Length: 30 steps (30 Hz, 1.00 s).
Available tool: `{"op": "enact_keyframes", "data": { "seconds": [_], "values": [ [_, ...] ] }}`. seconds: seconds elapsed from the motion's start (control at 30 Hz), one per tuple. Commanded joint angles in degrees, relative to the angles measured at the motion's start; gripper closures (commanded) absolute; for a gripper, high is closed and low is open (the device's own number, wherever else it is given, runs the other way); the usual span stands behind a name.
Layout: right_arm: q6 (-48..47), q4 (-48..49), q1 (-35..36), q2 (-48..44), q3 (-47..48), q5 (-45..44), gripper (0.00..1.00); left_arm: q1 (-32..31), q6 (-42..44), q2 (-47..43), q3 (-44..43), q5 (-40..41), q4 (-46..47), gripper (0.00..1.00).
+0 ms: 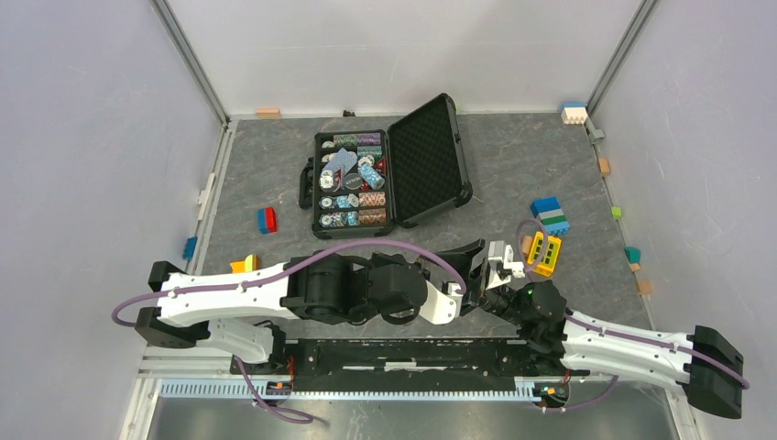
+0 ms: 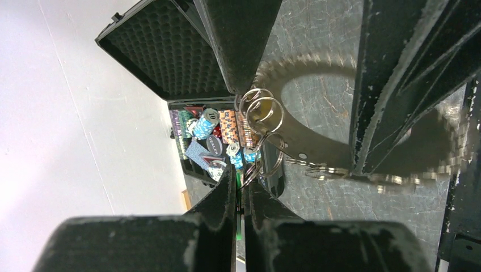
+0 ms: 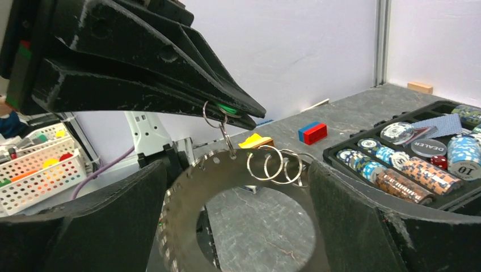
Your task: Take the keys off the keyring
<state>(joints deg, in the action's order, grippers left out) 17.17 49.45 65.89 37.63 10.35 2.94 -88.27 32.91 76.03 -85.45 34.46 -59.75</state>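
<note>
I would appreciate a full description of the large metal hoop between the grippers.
The keyring is a flat, silvery metal hoop with a wide central hole, small holes along its band and a toothed outer edge. Several small split rings hang through some holes. It hangs above the table from one ring pinched in the shut left gripper, between the jaws of the open right gripper; contact there is unclear.

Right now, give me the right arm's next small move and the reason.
Probably close the right fingers on the large flat silver metal hoop. It hangs between those wide-open fingers, dangling from a small wire ring pinched in the shut left fingers. It looks blurred in the left wrist view, so it may be swinging.
</note>
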Motion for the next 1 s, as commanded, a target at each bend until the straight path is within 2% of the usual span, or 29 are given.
{"op": "enact_keyframes", "data": {
  "seconds": [0.0, 0.3, 0.6, 0.87, 0.97],
  "values": [
    [2.84, 7.68, 0.16, 1.9, -0.1, 1.97, 0.02, -0.27, -2.21, -0.4, -2.44, 1.14, 1.38, 0.98],
    [4.1, 11.71, 0.29, 6.81, 0.87, 4.07, 0.02, -0.28, -2.4, -0.29, -2.56, 0.35, 1.34, 0.98],
    [2.72, 9.33, 0.46, 8.94, 1.84, 2.63, 0.02, -0.28, -2.51, -0.42, -2.4, 0.24, 1.39, 0.98],
    [0.54, 4.52, 0.64, 9.59, 2.52, -1.05, 0.13, -0.26, -2.8, -0.93, -2.28, 0.09, 1.37, 0.98],
    [0.27, 4.64, 0.66, 9.49, 2.19, -1.53, 0.21, -0.26, -2.8, -1.01, -2.27, -0.08, 1.26, 0.98]
  ]
}}
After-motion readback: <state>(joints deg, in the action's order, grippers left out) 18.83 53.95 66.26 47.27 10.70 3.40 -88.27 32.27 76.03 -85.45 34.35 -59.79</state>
